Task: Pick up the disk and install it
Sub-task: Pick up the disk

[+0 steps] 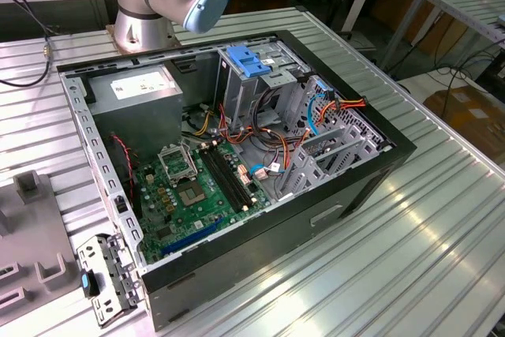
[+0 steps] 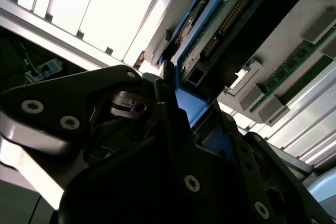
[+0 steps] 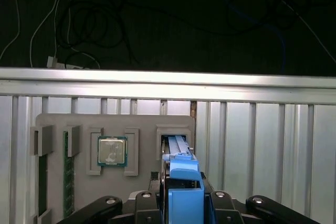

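Note:
In the first wrist view the disk (image 3: 176, 145) stands on edge in a slot of a grey holder tray (image 3: 142, 124), seen edge-on with its blue side rail (image 3: 185, 179) uppermost. My gripper (image 3: 185, 199) straddles that rail, a black finger (image 3: 160, 203) close against each side, now opening. The second wrist view shows the disk's circuit-board face (image 2: 220, 30) and its blue rail (image 2: 190, 103) running between the dark fingers of the gripper (image 2: 191, 116). In the exterior view the open computer case (image 1: 237, 140) lies on the ribbed metal table, with a light-blue bracket (image 1: 248, 61) at its drive bay.
On the grey tray beside the disk slot sit a processor chip (image 3: 112, 151) and memory sticks (image 3: 66, 174). Beyond the table's far edge (image 3: 168, 77) lie cables on a dark floor. The arm's base (image 1: 146, 25) stands behind the case. A detached metal panel (image 1: 106, 278) lies by the case's near corner.

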{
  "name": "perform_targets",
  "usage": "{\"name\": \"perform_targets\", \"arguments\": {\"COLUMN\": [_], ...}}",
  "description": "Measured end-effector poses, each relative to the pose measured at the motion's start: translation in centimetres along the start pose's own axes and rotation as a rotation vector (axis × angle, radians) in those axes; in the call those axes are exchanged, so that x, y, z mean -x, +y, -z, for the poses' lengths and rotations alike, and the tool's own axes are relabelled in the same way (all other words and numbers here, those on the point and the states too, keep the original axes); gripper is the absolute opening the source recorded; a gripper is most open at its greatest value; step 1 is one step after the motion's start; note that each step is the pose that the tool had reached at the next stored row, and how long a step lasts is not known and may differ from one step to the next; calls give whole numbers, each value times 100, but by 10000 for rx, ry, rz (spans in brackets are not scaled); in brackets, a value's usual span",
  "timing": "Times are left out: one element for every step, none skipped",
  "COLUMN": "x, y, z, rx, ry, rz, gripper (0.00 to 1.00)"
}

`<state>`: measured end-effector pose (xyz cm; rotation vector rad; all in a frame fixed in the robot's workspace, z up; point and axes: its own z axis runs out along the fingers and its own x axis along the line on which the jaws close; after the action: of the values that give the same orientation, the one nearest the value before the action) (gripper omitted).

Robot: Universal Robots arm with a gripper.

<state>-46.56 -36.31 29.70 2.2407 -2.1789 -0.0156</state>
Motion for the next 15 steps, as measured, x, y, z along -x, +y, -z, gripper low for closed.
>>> {"name": "perform_targets", "arguments": {"x": [0,0,0,0,0,0,0,0,0,0,0,0,0,0,0], "y": [0,0,0,0,0,0,0,0,0,0,0,0,0,0,0], "z": [0,0,0,0,0,0,0,0,0,0,0,0,0,0,0], "rx": [0,0,0,0,0,0,0,0,0,0,0,0,0,0,0], "ry": [1,2,2,2,2,2,3,2,2,2,3,2,2,3,2], "rz": [57,94,95,95,96,97,97,98,98,99,103,107,108,108,109], "gripper": [37,37,37,37,37,37,37,37,37,37,37,37,37,37,37]}}
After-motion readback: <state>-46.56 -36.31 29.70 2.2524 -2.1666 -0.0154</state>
